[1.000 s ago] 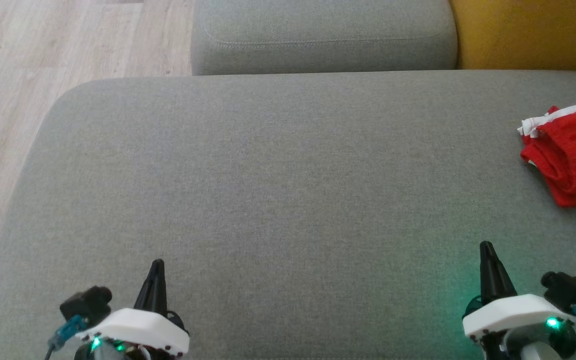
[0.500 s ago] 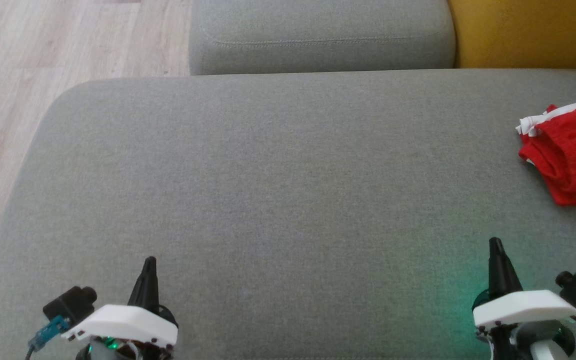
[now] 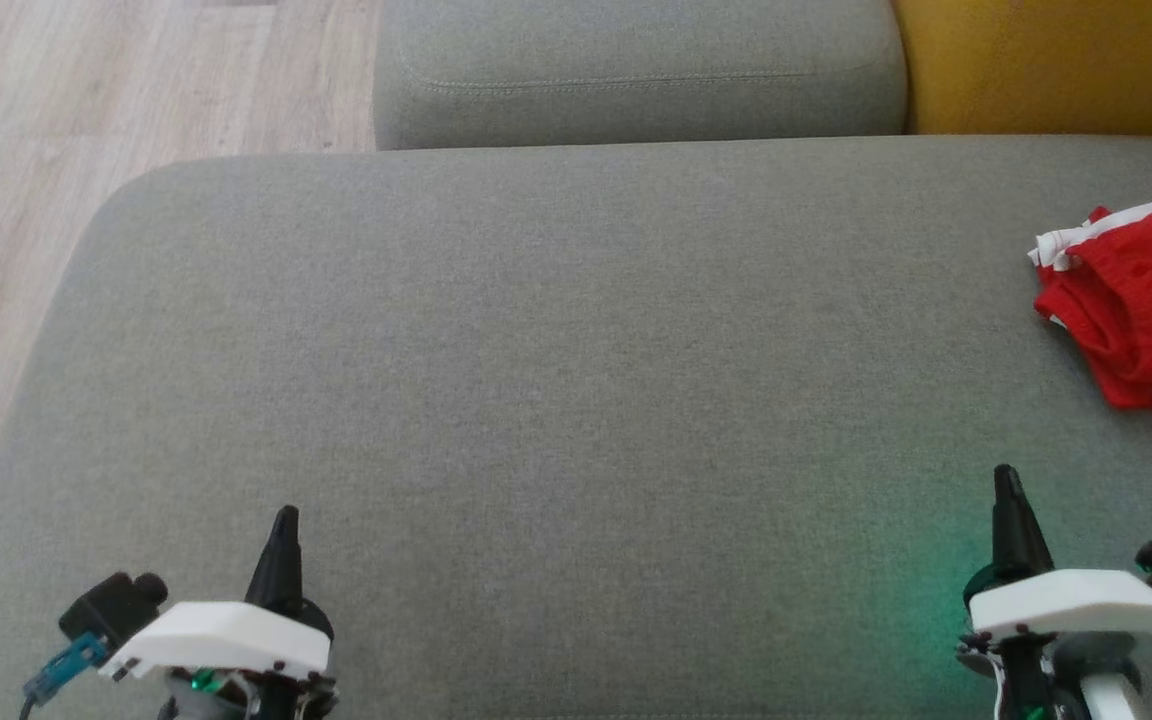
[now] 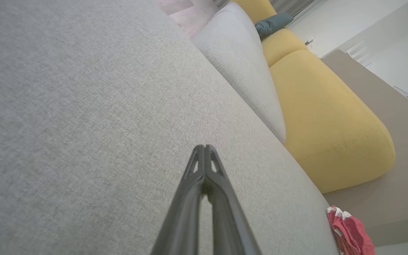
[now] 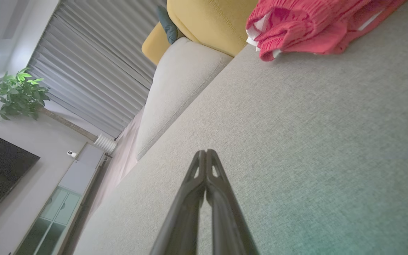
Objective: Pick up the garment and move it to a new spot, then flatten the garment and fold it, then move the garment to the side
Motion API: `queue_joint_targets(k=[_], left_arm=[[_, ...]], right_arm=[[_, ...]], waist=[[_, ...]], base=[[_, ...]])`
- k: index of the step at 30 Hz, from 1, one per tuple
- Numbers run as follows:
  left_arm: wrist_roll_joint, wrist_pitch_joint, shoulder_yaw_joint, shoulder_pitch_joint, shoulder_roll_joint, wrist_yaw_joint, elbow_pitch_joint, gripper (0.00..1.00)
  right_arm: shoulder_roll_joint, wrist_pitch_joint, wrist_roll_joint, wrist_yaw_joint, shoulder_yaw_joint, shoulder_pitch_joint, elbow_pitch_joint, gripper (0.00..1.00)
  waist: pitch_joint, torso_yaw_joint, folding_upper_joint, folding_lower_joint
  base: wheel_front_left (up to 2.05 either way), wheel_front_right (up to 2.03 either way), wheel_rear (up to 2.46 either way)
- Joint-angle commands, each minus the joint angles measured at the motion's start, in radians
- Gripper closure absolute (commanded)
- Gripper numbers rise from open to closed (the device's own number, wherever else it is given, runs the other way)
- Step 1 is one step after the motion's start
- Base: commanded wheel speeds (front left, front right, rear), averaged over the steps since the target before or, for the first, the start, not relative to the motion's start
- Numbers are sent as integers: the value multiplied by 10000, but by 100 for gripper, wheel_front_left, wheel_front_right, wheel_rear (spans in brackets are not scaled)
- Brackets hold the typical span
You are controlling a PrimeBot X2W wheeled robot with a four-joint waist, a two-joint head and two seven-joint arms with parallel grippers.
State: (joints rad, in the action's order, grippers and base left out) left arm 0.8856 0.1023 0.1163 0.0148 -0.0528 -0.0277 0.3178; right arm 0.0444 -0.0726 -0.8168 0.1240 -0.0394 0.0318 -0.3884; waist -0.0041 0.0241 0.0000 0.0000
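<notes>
A red garment [image 3: 1141, 305] with white trim lies bunched at the far right of the grey cushion [image 3: 576, 400], partly cut off by the view's edge. It also appears as a red bundle [image 5: 313, 24] at the top of the right wrist view and at the lower right of the left wrist view as a small red heap [image 4: 351, 232]. My left gripper [image 3: 283, 520] hovers low at the front left, shut and holding nothing. My right gripper [image 3: 1006, 478] is at the front right, shut and holding nothing, well short of the garment.
A second grey cushion [image 3: 636, 70] lies behind the main one, with a yellow cushion [image 3: 1056, 65] to its right. Wooden floor [image 3: 56, 150] runs along the left side. The wide middle of the main cushion is bare fabric.
Both grippers have drifted outward: the left one to the left, the right one to the right and slightly up. The garment has stayed where it lies.
</notes>
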Motion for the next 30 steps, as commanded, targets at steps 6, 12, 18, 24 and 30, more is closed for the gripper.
queue_joint_targets(k=[6,12,18,24,30], left_arm=[[790,-209,-393,-623,-95,-150,-403,100],[1416,-378,-554,-678,-98,-233,-435,100],[2045,-549,-718,-734,-100,-317,-466,100],[2672,-721,-884,-791,-100,-401,-497,100],[3298,-894,-1050,-847,-100,-485,-528,100]], right_arm=[[35,190,-871,33,-37,522,489,100],[37,349,-1539,37,-104,545,578,100],[39,508,-2210,40,-172,568,669,100],[41,667,-2882,43,-239,591,759,100],[44,825,-3553,46,-306,613,849,100]], waist=[[7,-22,0,0],[13,-42,0,0],[19,-63,0,0],[25,-84,0,0],[32,-105,0,0]], base=[[0,0,0],[0,0,0],[0,0,0],[0,0,0],[0,0,0]])
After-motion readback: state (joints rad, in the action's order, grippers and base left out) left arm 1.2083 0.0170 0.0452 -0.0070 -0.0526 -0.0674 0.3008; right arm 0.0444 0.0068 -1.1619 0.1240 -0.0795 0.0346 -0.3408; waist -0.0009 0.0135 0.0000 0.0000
